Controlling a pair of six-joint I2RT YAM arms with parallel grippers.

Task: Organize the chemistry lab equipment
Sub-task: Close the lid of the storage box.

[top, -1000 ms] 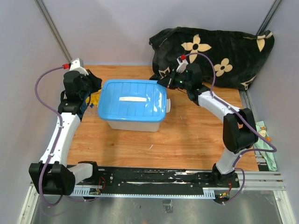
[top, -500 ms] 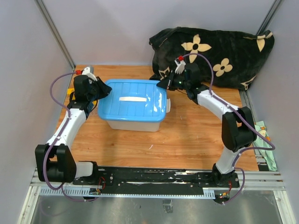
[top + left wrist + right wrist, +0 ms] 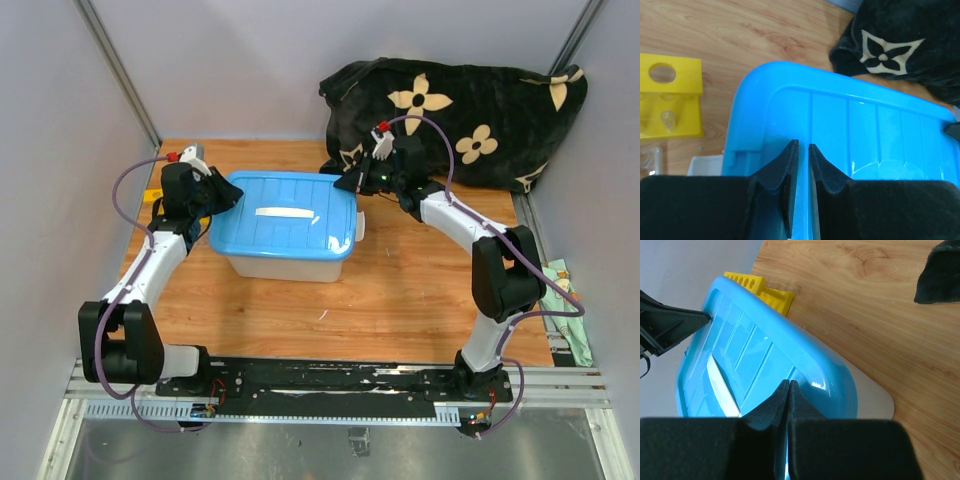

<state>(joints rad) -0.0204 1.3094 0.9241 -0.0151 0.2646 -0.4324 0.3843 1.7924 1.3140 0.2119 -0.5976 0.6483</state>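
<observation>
Left hand [image 3: 801,146], barely parted, and clenched right hand [image 3: 789,382] flank the blue plastic lid [image 3: 285,210] of the white tub [image 3: 285,266], apparently to open it.

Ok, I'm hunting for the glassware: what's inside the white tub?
Nothing inside shows: the blue lid covers the tub. A yellow rack and a clear piece of labware are visible, outside, beside it.

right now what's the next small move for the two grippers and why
Probably hook under the rim of the blue lid at both ends and lift. It sits closed on the white tub; the left gripper, jaws barely apart, is at its left end, the shut right gripper at its right corner.
</observation>
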